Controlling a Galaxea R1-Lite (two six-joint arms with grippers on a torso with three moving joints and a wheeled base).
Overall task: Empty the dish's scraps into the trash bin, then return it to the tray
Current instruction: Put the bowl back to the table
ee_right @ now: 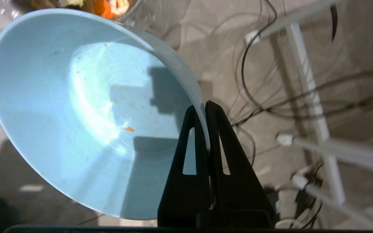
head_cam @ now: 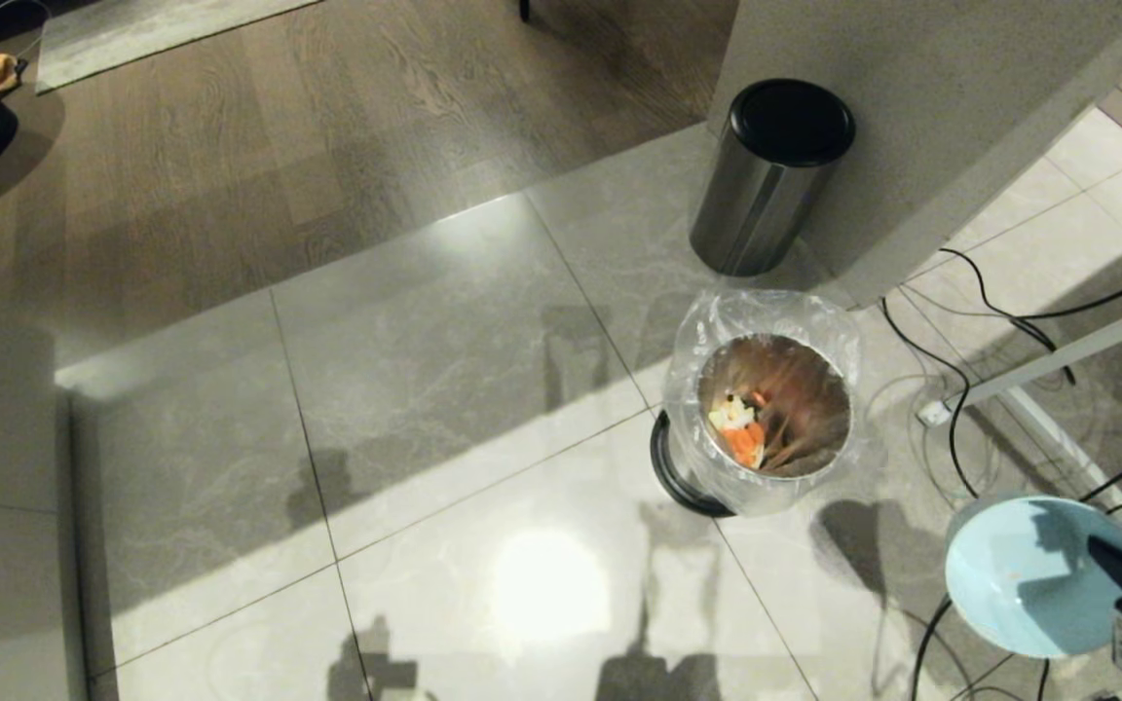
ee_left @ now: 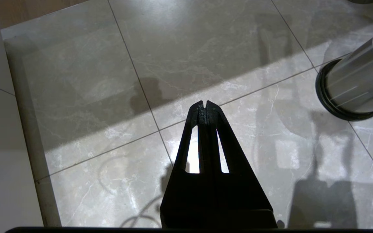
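Nearest to me, my right hand (ee_right: pixel 205 108) is pinching the rim of the small round light-blue bowl (head_cam: pixel 1024 574), one black finger inside the wall and one outside, clamped tight on it. I am holding the bowl tilted at the lower right of the head view, well above the floor and close beside the bin. Its inside is showing only a few tiny orange specks and smears.

The scraps (head_cam: pixel 742 428), orange carrot slices and whitish bits, are lying inside the small round metal trash bin (head_cam: pixel 688 467), which is lined with a crinkly clear plastic bag and is sitting on a black base ring. Just behind it, a taller steel cylinder with a black lid (head_cam: pixel 766 175) is standing against the corner of a pale grey wall (head_cam: pixel 921 107).

My left hand (ee_left: pixel 205 105) is hanging over bare floor with its fingers pressed together and gripping nothing; the bin's base is showing off to one side of it.

The floor here is glossy grey marble-look tile (head_cam: pixel 444 389) with thin grout lines, throwing back bright glare and shadows. Farther off it is giving way to brown wood planks (head_cam: pixel 259 146). Black cables (head_cam: pixel 970 389) are trailing across the tiles on the right, around a white frame leg (head_cam: pixel 1058 360).
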